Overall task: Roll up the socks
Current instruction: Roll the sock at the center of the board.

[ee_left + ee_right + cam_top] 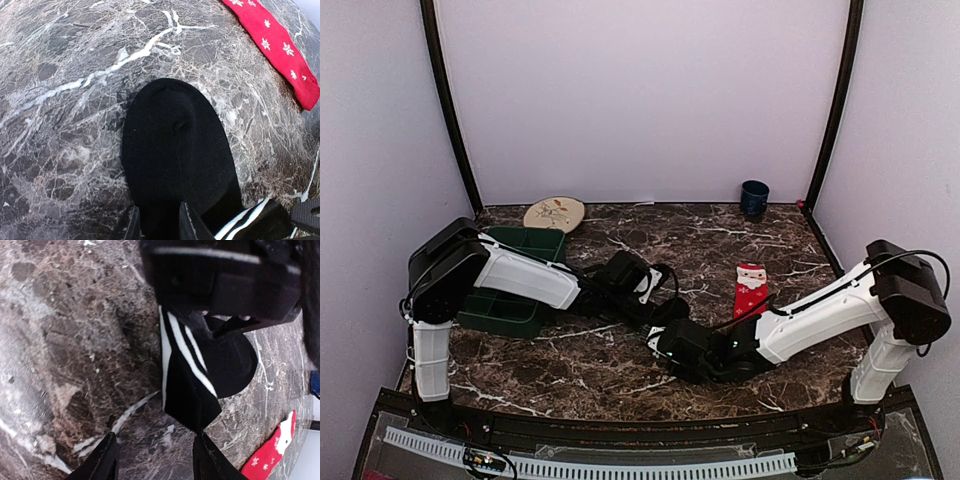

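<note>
The black sock [175,145] lies on the marble table, toe away from my left gripper [160,227]. That gripper is closing on the sock's middle, with fabric filling the gap between its fingers. The white-striped cuff [187,375] is folded over and sticks out beneath the left gripper [225,280]. My right gripper [155,460] is open just before the cuff, and its right finger [212,462] is at the cuff's corner. From above, both grippers [658,315] [668,345] meet at mid-table and hide the black sock. The red snowflake sock [750,288] lies flat to the right, also visible in the left wrist view [280,45].
A green divided tray [510,305] sits under the left arm. A round plate [554,213] lies at the back left and a blue cup [754,197] stands at the back right. Walls close in the table on three sides.
</note>
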You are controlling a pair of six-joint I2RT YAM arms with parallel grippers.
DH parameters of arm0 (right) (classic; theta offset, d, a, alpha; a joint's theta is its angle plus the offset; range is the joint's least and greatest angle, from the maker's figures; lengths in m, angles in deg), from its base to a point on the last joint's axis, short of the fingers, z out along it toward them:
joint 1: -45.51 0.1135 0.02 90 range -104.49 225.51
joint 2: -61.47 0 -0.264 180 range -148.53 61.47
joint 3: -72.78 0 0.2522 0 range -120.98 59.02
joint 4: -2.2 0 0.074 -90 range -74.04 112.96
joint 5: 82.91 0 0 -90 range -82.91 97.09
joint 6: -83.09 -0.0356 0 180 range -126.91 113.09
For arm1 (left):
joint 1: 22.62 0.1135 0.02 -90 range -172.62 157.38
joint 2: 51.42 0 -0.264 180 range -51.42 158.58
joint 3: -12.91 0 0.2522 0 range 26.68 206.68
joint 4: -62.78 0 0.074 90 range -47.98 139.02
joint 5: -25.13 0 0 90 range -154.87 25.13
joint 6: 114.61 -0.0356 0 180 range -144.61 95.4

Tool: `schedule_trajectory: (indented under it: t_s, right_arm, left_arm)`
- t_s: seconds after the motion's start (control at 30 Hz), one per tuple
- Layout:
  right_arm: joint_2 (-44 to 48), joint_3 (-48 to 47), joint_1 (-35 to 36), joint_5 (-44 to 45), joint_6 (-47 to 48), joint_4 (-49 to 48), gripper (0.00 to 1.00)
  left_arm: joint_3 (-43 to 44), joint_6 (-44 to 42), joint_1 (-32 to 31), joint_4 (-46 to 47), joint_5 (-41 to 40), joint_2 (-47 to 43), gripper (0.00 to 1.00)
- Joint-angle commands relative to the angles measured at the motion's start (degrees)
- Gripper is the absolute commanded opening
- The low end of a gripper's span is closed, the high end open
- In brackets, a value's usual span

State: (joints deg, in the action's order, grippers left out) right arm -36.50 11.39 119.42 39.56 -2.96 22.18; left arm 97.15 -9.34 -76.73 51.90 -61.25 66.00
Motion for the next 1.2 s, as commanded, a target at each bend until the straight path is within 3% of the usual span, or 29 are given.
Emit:
schedule_trajectory:
  t_s: [0.0, 0.33, 0.63, 1.17]
  right_arm:
    - [-1.73, -2.49, 0.53, 3.84, 3.28, -3.60, 0.49]
    - [-6.51, -4.17, 0.46, 8.54, 7.55, -7.15, 0.51]
    - [-4.65, -3.84, 0.58, 15.48, 5.00, -5.21, 0.52]
    - [-5.75, -3.80, 0.57, 10.18, 10.20, -7.61, 0.54]
  left_arm:
    - [-1.35, 0.94, -0.03, -8.09, 2.18, 3.93, 0.30]
    - [-1.75, 1.61, -0.03, -8.31, 2.54, 4.30, 0.29]
    - [-1.66, 1.52, -0.03, -8.35, 2.63, 4.52, 0.29]
    - [-1.31, 1.56, -0.03, -8.63, 2.98, 4.74, 0.28]
